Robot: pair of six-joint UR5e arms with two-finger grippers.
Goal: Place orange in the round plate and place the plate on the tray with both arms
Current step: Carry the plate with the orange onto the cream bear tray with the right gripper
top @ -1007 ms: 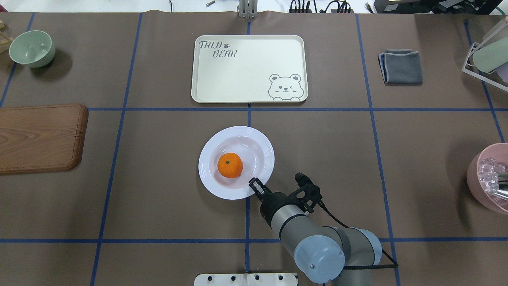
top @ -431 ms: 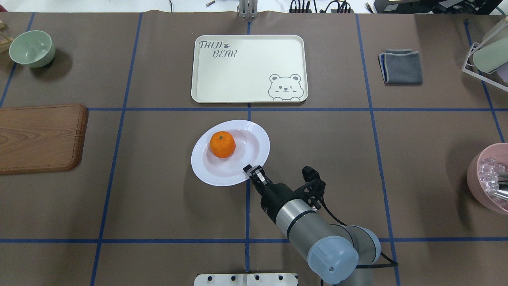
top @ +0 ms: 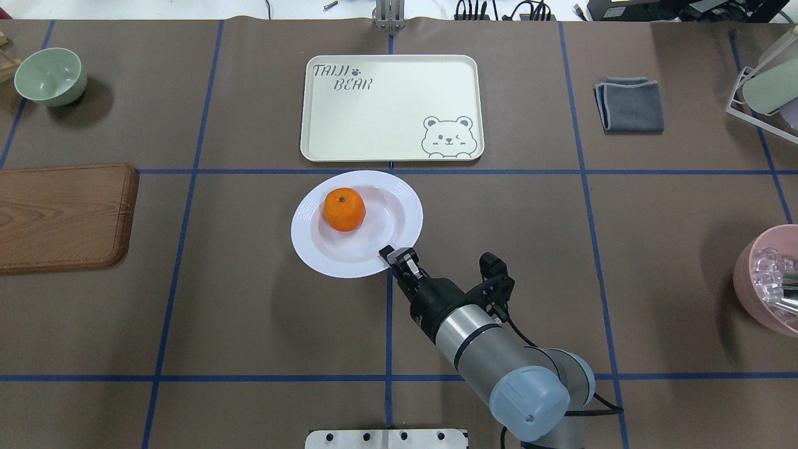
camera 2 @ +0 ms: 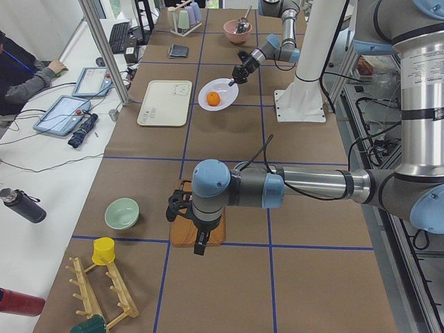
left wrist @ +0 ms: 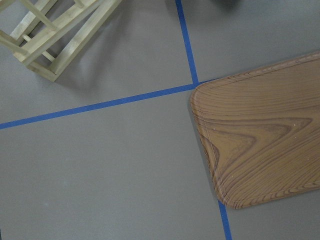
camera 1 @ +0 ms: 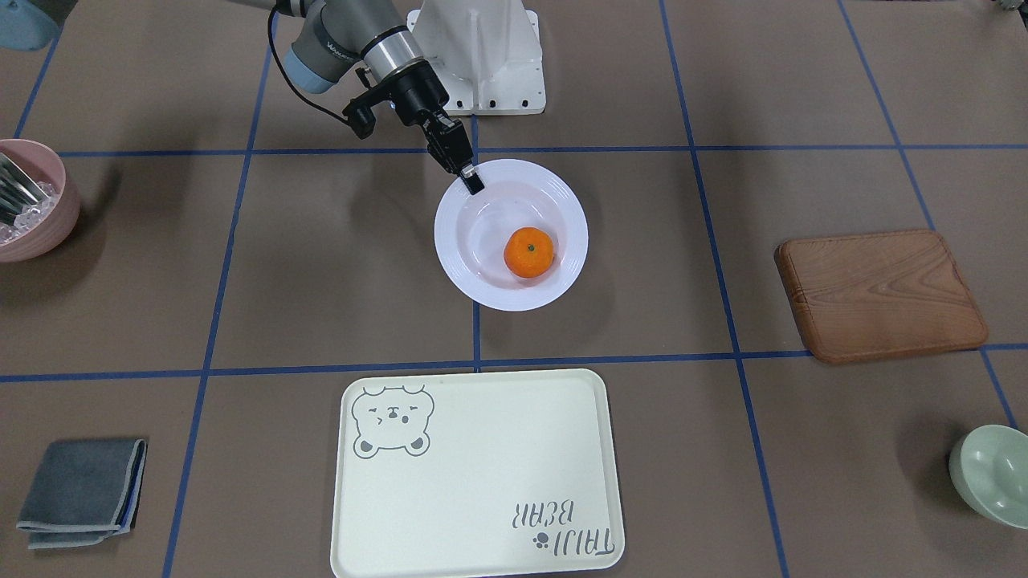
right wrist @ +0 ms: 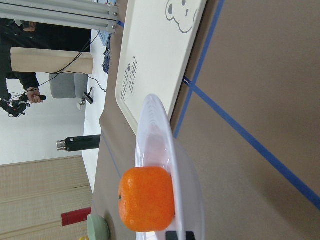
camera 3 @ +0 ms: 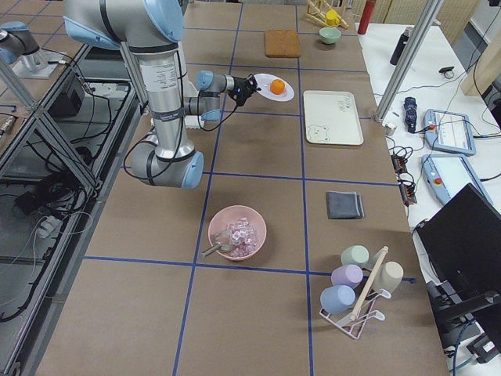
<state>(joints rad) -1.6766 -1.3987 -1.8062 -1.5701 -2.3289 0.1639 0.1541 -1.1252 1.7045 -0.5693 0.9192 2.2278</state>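
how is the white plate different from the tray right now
The plate is round and glossy white; the tray is rectangular with rounded corners, cream, with a bear drawing and lettering. The plate is the smaller of the two. The plate holds an orange and the jaws of the right arm pinch its rim; the tray has nothing on it and nothing touches it. Both are pale and have a raised edge.
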